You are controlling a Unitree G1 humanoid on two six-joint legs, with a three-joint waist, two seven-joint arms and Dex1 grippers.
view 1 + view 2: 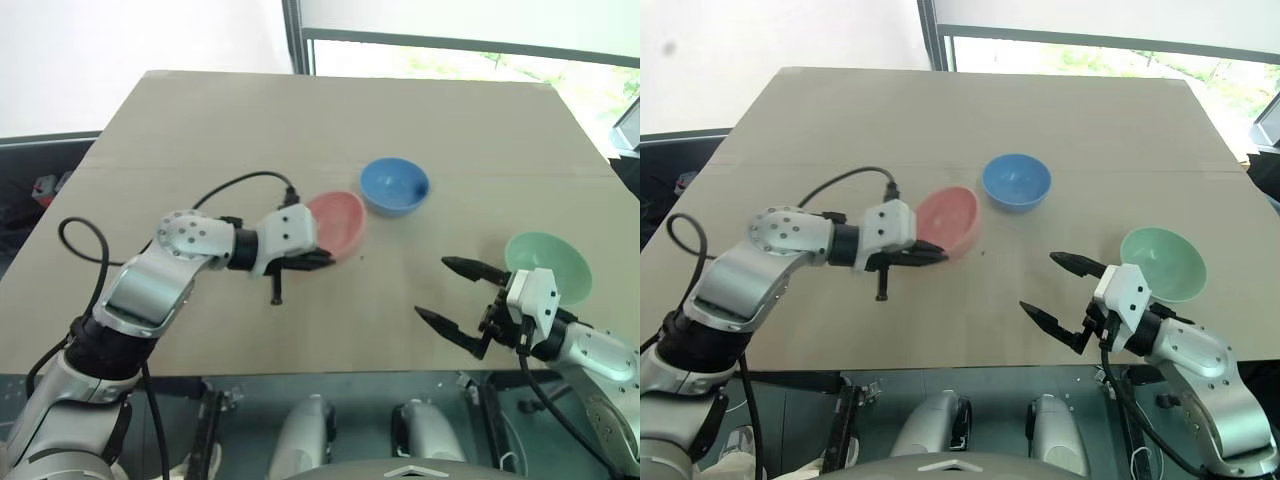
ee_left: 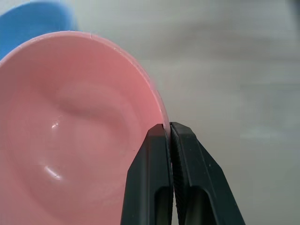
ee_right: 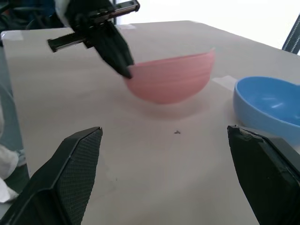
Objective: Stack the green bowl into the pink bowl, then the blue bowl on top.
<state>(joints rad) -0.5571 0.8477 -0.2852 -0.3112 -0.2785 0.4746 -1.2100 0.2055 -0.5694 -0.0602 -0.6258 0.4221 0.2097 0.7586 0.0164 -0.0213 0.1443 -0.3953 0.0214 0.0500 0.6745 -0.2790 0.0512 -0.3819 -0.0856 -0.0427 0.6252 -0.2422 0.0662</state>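
Observation:
My left gripper [image 1: 322,258] is shut on the near rim of the pink bowl [image 1: 338,222], its two fingers pinching the edge [image 2: 168,129]. The pink bowl [image 3: 173,82] tilts over the middle of the table, a shadow under it. Just behind and to the right of it sits the blue bowl [image 1: 394,185], upright on the table. The green bowl [image 1: 548,265] rests near the front right edge. My right gripper [image 1: 432,287] stands open just left of the green bowl, holding nothing and pointing toward the pink bowl.
The bowls are on a tan tabletop [image 1: 300,120] with bare room at the back and left. A black cable [image 1: 240,185] loops above my left forearm. A window frame [image 1: 293,35] rises beyond the far edge.

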